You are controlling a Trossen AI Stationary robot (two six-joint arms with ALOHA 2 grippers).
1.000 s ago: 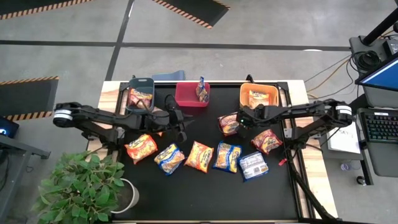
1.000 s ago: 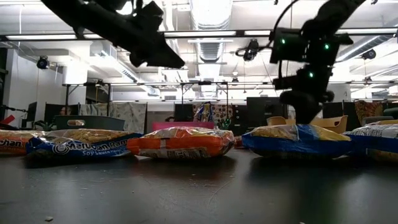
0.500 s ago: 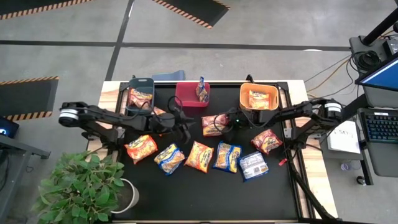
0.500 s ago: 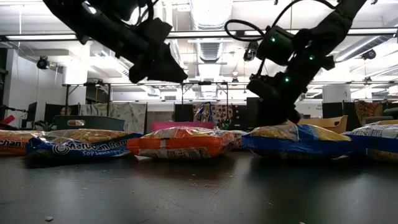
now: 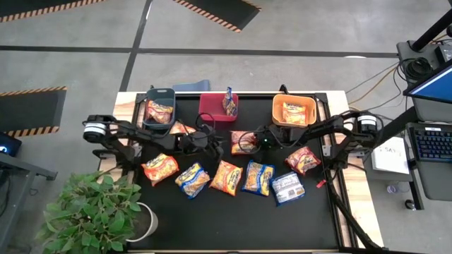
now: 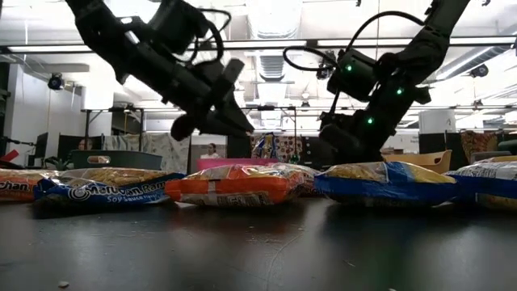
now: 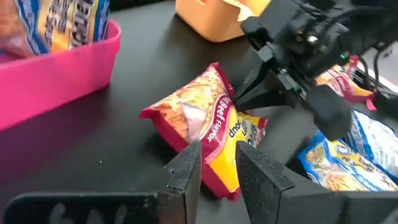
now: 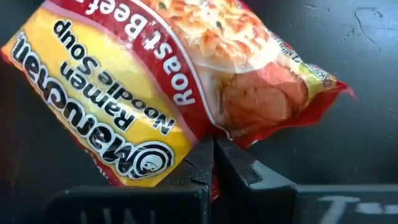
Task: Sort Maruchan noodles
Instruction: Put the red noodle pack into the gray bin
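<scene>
Right gripper (image 8: 213, 163) is clamped on the light, crinkly red packet's (image 5: 242, 142) edge near the red bin (image 5: 218, 107); left gripper (image 7: 217, 163), fingers slightly apart, should grip the opposite edge.

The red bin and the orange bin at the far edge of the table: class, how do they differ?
The red bin stands near the middle; the orange bin stands further right. The packet in the red bin is blue and yellow and stands on edge; the packet in the orange bin is orange and lies flat. Both bins are open-topped and hold one packet each.
</scene>
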